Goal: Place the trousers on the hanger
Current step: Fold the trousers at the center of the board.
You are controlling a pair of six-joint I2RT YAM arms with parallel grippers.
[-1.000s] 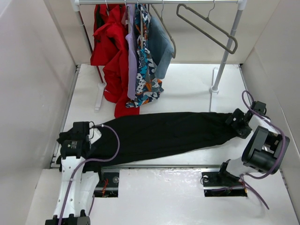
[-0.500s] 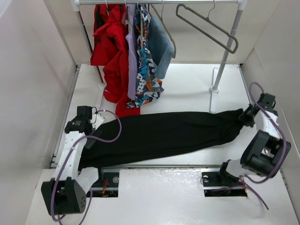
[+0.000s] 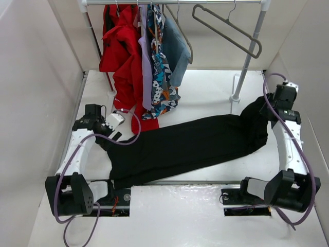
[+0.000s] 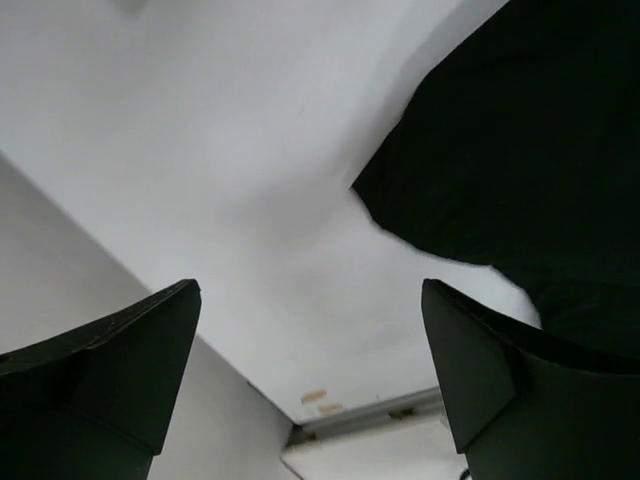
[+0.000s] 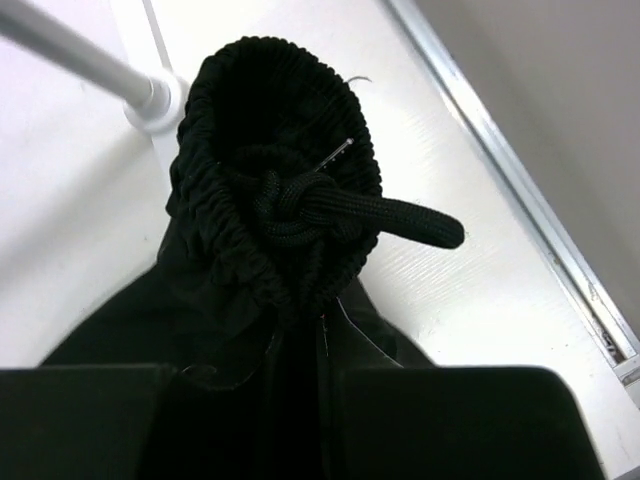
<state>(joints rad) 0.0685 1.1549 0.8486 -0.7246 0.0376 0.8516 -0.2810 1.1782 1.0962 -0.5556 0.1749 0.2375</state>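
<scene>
- Since a second ago, your right gripper has closed on one end of the trousers and carried it up and back, toward 1 o'clock in the top view. That end now hangs bunched off the table, beside the rack's post.
- The rest of the trousers has been dragged along with it. The cloth now lies slanted from 8 o'clock to 2 o'clock, and its near end has slid in from the left edge.
- Your left gripper has come off the cloth. It stands with jaws wide apart, holding nothing, at 9 o'clock just beside the trousers' edge.
- The hanger has not moved. It hangs tilted on the rail at 1 o'clock, well apart from the trousers.
- From above, the right fingertips are buried in black fabric. The right wrist view shows the gathered waistband and drawstring knot above the clamped fingers.
- The left wrist view is soft. It gives only the trousers' edge at 2 o'clock.
- The hanger's hook and the tops of the hung clothes are cut off by the frame.
</scene>
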